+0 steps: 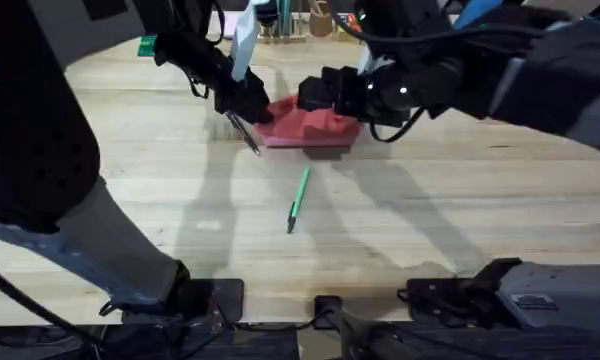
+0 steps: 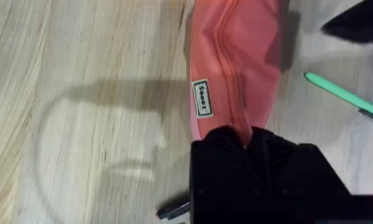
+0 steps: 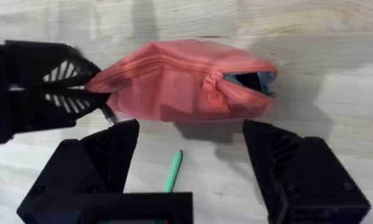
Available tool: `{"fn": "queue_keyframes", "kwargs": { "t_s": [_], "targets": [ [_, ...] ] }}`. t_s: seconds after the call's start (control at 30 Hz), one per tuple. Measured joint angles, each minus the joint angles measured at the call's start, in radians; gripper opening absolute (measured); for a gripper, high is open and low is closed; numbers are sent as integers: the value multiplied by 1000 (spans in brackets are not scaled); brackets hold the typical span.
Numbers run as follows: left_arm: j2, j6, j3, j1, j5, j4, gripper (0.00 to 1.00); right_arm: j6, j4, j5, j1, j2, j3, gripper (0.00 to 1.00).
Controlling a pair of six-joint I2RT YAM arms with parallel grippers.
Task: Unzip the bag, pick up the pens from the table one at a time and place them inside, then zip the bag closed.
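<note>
The salmon-pink bag point(image 1: 310, 127) lies on the table point(image 1: 430, 210), its zipper part open at the end point(image 3: 252, 79) far from my left gripper, with the pull point(image 3: 212, 84) where the opening stops. My left gripper point(image 1: 252, 104) is shut on the bag's left end point(image 2: 242, 134). Just above the bag's right part hangs my right gripper point(image 1: 318, 95), its fingers point(image 3: 112, 149) open with nothing between them. The light green pen point(image 1: 298, 200) lies in front of the bag. The black pen point(image 1: 246, 134) lies by the bag's left end, partly under my left gripper.
A wooden rack with upright sticks point(image 1: 280, 28) stands at the table's far edge behind the bag. Bare tabletop stretches in front of the green pen and to both sides.
</note>
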Motion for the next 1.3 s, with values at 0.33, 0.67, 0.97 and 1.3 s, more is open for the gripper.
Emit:
{"fn": "queue_keyframes", "kwargs": {
  "t_s": [0.33,0.67,0.97,1.3],
  "targets": [
    [0,0,0,0,0,0,43,1,87,1,0,98,-5,996],
    [0,0,0,0,0,1,43,8,136,45,2,137,-5,996],
    [0,0,0,0,4,-2,43,12,154,87,6,143,-11,849],
    [0,0,0,0,4,-2,43,12,155,115,5,148,-13,567]
  ]
}}
